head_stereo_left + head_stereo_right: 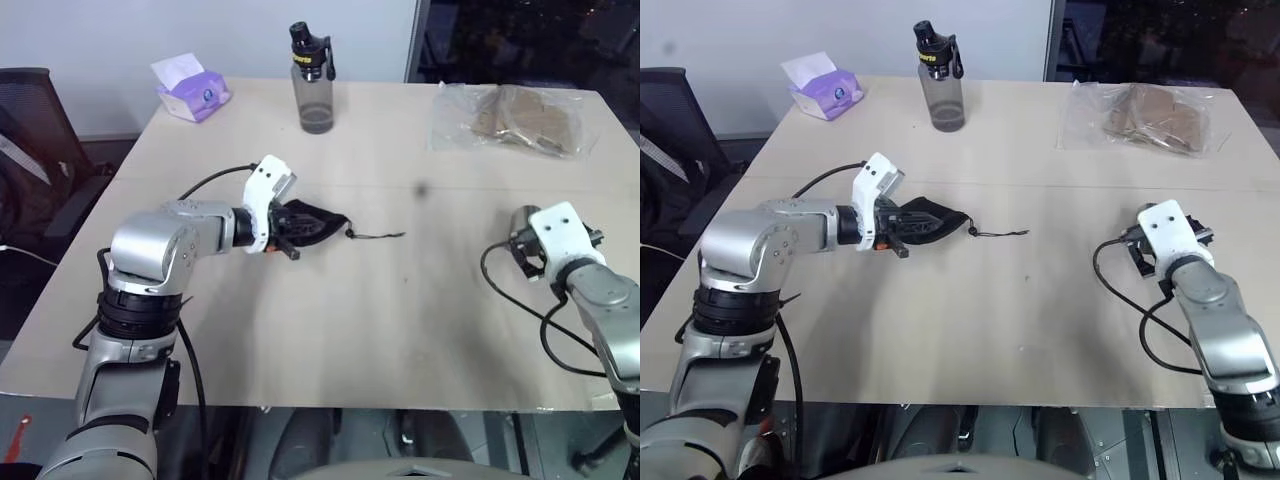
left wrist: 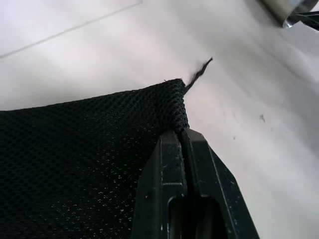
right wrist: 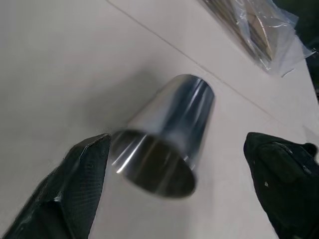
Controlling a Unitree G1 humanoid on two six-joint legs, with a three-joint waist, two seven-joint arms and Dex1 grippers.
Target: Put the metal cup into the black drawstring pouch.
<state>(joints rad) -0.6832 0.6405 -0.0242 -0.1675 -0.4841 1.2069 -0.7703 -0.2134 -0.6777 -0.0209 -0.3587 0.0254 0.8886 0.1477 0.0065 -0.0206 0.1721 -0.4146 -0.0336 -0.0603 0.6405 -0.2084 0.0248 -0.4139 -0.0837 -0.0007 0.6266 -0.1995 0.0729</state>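
The black drawstring pouch (image 1: 314, 222) lies left of the table's middle, its thin cord (image 1: 378, 236) trailing to the right. My left gripper (image 1: 290, 241) is shut on the pouch's edge; in the left wrist view the two fingers (image 2: 172, 164) pinch the mesh cloth (image 2: 84, 149) at a corner. The metal cup (image 3: 167, 142), a shiny steel tumbler, lies tipped on the table at the right with its open mouth toward my right hand. My right gripper (image 3: 177, 144) is open, one finger on each side of the cup. From the head the cup (image 1: 521, 224) peeks out beside the right hand.
A grey bottle (image 1: 313, 85) with a black cap stands at the back centre. A purple tissue box (image 1: 190, 92) sits at the back left and a clear plastic bag (image 1: 515, 118) with brown contents at the back right. A black chair (image 1: 30, 130) stands left of the table.
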